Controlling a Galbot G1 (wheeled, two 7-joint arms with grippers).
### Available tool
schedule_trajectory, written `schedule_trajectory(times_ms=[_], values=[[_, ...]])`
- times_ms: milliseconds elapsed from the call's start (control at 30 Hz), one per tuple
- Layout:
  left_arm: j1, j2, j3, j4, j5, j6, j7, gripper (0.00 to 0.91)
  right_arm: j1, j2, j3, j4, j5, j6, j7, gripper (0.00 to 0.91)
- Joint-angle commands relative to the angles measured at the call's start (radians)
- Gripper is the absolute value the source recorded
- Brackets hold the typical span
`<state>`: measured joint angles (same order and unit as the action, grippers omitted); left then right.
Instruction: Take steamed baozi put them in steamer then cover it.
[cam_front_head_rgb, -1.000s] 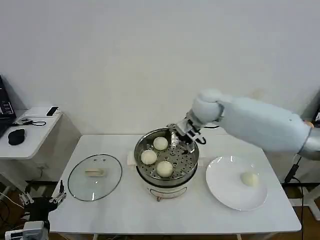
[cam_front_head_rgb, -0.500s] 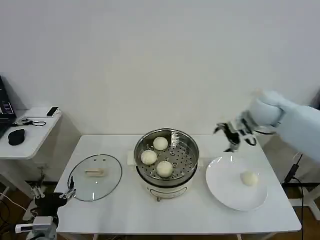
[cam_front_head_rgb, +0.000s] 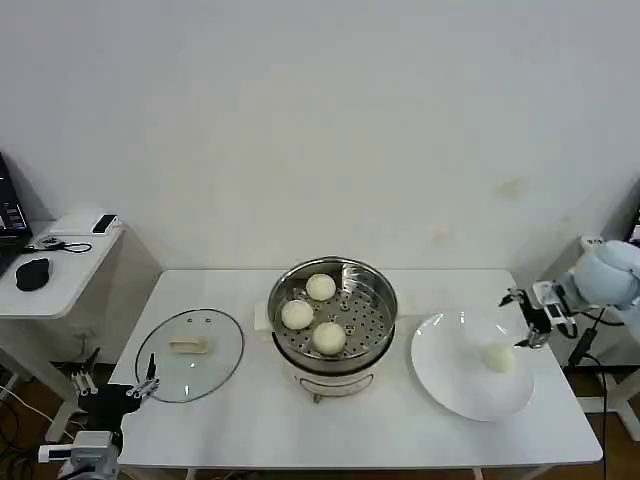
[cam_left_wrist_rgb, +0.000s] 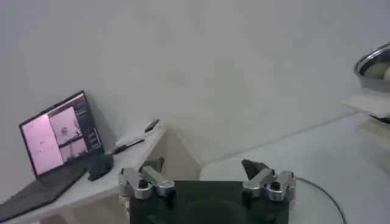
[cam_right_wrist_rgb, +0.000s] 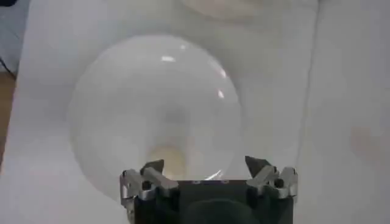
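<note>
Showing the right tool (cam_front_head_rgb: 528, 318), jaws spread wide and empty, above the far right rim of the white plate (cam_front_head_rgb: 440, 370); the last steamed baozi (cam_front_head_rgb: 498, 357) lies just near and left of it. Three buns sit in the steamer (cam_front_head_rgb: 375, 292). The left tool (cam_front_head_rgb: 115, 385), also wide, waits by the cover (cam_front_head_rgb: 190, 354).

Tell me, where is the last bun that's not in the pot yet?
In the head view, the last steamed baozi sits on the white plate, right of the steamer, beside the right tool.
</note>
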<state>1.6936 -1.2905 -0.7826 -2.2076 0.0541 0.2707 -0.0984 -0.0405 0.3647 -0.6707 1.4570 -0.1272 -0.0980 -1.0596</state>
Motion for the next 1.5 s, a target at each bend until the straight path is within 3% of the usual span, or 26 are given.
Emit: schedule_trajectory(times_ms=[33,600,1167,1367,1500], values=[[0.002,0.005,-0.013,0.0,-0.001,0.0,0.002,0.907,-0.208,0.063,0.147,-0.159,-0.078,0.012,0.009,0.907],[0.002,-0.019,-0.025,0.033,0.003,-0.006,-0.003,0.907,-0.2,0.196,0.104,-0.257,-0.116,0.01,0.015,0.907],[-0.001,-0.024,-0.028,0.05,0.007,-0.014,-0.004,0.907,-0.206,0.255,0.111,-0.318,-0.172,0.0,0.034,0.907],[-0.001,-0.026,-0.032,0.056,0.006,-0.017,-0.004,0.907,-0.211,0.256,0.116,-0.335,-0.197,-0.019,0.041,0.786],[-0.001,-0.03,-0.029,0.056,0.007,-0.018,-0.005,0.907,-0.215,0.259,0.12,-0.332,-0.192,-0.02,0.039,0.756]])
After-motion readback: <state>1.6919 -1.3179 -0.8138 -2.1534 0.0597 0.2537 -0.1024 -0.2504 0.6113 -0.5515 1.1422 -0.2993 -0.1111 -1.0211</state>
